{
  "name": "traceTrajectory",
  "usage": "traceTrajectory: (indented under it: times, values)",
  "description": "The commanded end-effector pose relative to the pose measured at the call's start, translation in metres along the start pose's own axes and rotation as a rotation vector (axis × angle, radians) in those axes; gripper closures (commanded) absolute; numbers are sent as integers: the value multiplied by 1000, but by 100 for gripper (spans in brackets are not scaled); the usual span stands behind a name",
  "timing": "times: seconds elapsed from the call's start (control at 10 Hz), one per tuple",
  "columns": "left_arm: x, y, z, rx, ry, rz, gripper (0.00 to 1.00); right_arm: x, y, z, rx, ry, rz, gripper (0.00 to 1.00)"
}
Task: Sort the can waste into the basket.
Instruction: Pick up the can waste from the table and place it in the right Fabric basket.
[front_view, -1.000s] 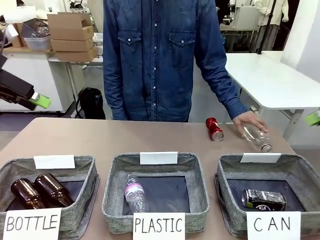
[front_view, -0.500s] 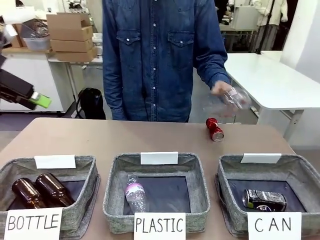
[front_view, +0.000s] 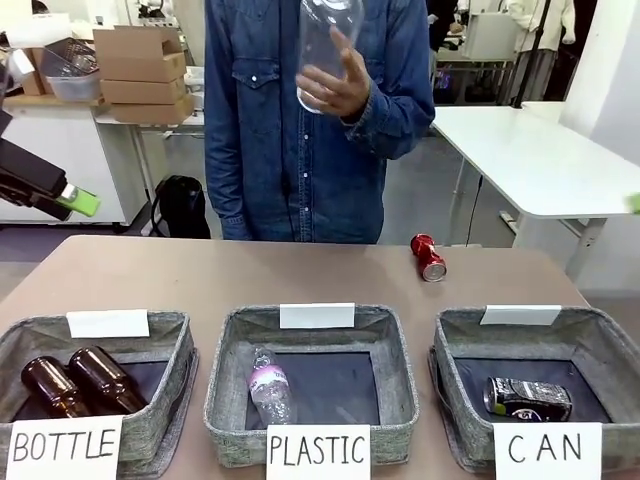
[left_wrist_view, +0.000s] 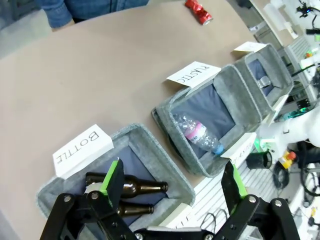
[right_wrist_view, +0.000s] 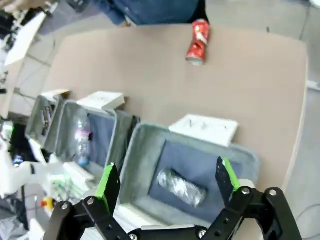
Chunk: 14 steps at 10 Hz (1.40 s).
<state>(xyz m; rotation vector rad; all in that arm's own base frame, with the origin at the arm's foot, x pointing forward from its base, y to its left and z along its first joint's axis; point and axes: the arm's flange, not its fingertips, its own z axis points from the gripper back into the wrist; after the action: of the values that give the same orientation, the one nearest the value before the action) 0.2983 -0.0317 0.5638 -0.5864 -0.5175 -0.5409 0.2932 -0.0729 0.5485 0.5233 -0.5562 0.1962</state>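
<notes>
A shiny red can (front_view: 429, 257) lies on its side on the brown table at the far right, also seen in the wrist views (left_wrist_view: 199, 11) (right_wrist_view: 197, 41). A black can (front_view: 527, 398) (right_wrist_view: 181, 186) lies inside the grey CAN basket (front_view: 452, 345) (right_wrist_view: 145, 145) (left_wrist_view: 281, 67) at the front right. My right gripper (right_wrist_view: 167, 182) hovers open high above that basket, with nothing between its fingers. My left gripper (left_wrist_view: 172, 185) hangs open and empty above the BOTTLE basket (left_wrist_view: 150, 135), and its green pad shows at the left edge (front_view: 80, 201).
A person in a denim shirt stands across the table and holds a clear plastic bottle (front_view: 325, 40) up at chest height. The PLASTIC basket (front_view: 225, 370) holds one clear bottle (front_view: 270, 385). The BOTTLE basket (front_view: 170, 375) holds two brown glass bottles (front_view: 75, 380).
The person's hand has lifted the clear bottle from the table beside the red can and raised it to chest height. My left gripper has stayed where it was, and my right gripper has moved slightly up and sideways.
</notes>
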Motion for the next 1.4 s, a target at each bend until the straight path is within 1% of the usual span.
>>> traceTrajectory:
  times: [0.0, 0.1, 0.2, 0.3, 0.4, 0.5, 0.6, 0.7, 0.8, 0.9, 1.0, 1.1, 1.2, 1.3]
  values:
    - [-5, -2, -4, -13, -14, -11, 0, 45, 8, -71, -159, -43, -46, 0]
    - [-5, -2, -4, -13, -14, -11, 0, 60, 14, -119, -210, -72, 16, 0]
    - [-5, -2, -4, -13, -14, -11, 0, 65, 13, -149, -240, -73, 111, 0]
    - [-5, -2, -4, -13, -14, -11, 0, 66, 13, -164, -201, -45, 82, 0]
    - [-5, -2, -4, -13, -14, -11, 0, 52, 26, -118, -184, -51, 75, 0]
    - [-5, -2, -4, -13, -14, -11, 0, 52, 26, -118, -184, -51, 75, 0]
    - [-5, -2, -4, -13, -14, -11, 0, 57, 25, -160, -215, -42, 106, 0]
    - [-5, -2, -4, -13, -14, -11, 0, 58, 20, -167, -330, 67, 117, 0]
    - [-5, -2, -4, -13, -14, -11, 0, 61, 14, -171, -332, 90, 89, 0]
    - [-5, -2, -4, -13, -14, -11, 0, 51, 10, -141, -236, 54, 100, 0]
    - [-5, -2, -4, -13, -14, -11, 0, 43, 0, -118, -229, 25, 60, 0]
    - [-5, -2, -4, -13, -14, -11, 0, 38, -3, -107, -225, 22, 70, 0]
    - [-5, -2, -4, -13, -14, -11, 0, 37, -8, -105, -215, 38, 62, 0]
    - [-5, -2, -4, -13, -14, -11, 0, 38, -13, -105, -173, 34, 53, 0]
